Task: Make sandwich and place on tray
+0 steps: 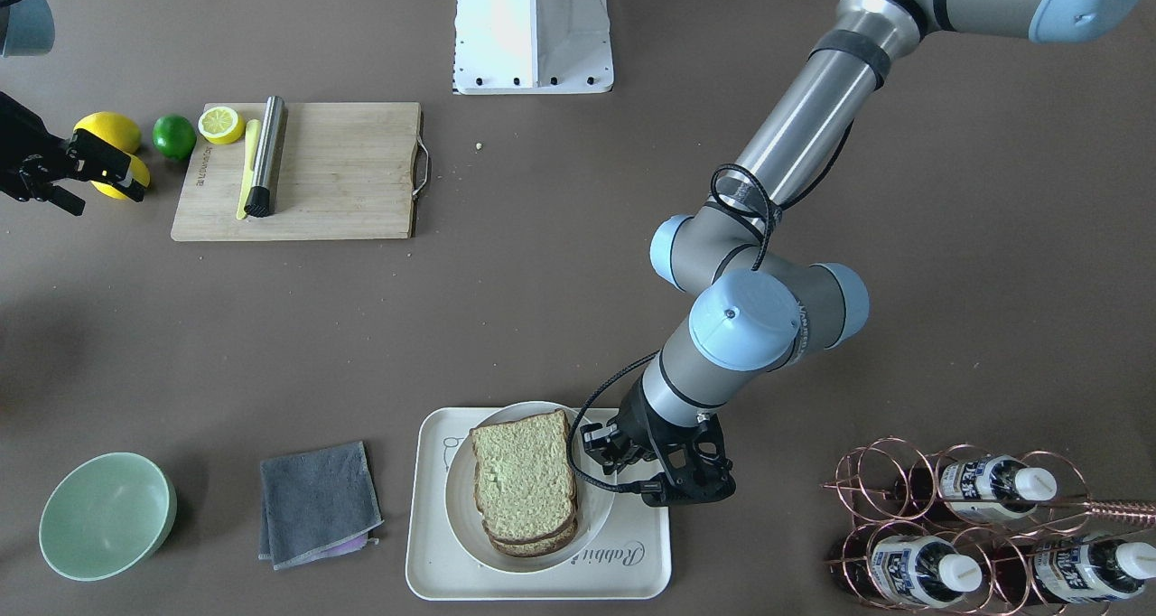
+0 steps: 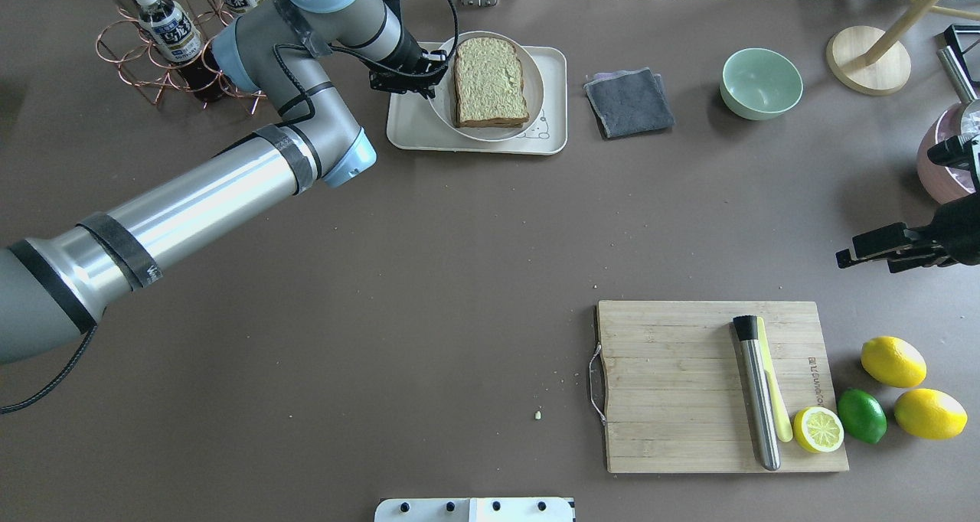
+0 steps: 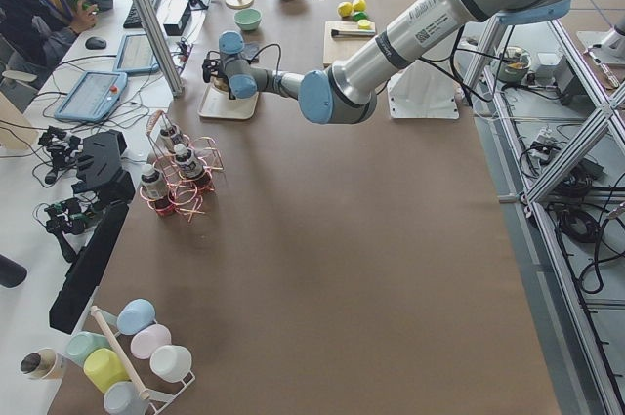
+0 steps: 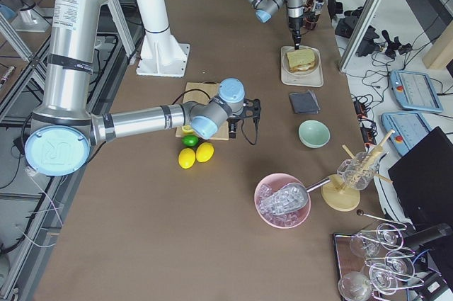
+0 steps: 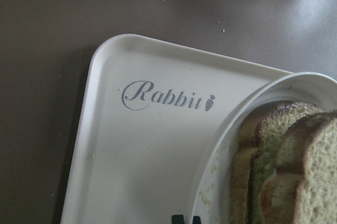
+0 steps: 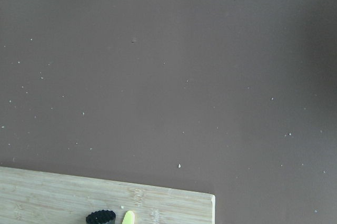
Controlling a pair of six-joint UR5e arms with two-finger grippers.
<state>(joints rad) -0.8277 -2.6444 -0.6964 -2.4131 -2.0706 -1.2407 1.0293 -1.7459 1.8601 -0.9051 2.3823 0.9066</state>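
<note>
The sandwich (image 1: 524, 476), two greenish-tan bread slices with a hint of orange filling at the edge in the left wrist view (image 5: 295, 161), lies on a round white plate (image 1: 598, 508). The plate stands on the cream tray (image 1: 433, 571) with the "Rabbit" script (image 5: 163, 97). My left gripper (image 1: 601, 458) is at the plate's rim, and its fingertips (image 5: 179, 218) are close together on it. My right gripper (image 2: 865, 252) hovers open and empty above the table, far from the tray and near the lemons.
A wooden cutting board (image 1: 343, 173) carries a metal cylinder (image 1: 265, 155) and a half lemon (image 1: 221, 124). Lemons (image 2: 892, 361) and a lime (image 2: 861, 415) lie beside it. A grey cloth (image 1: 316, 503), a green bowl (image 1: 107, 517) and a copper bottle rack (image 1: 975, 526) flank the tray.
</note>
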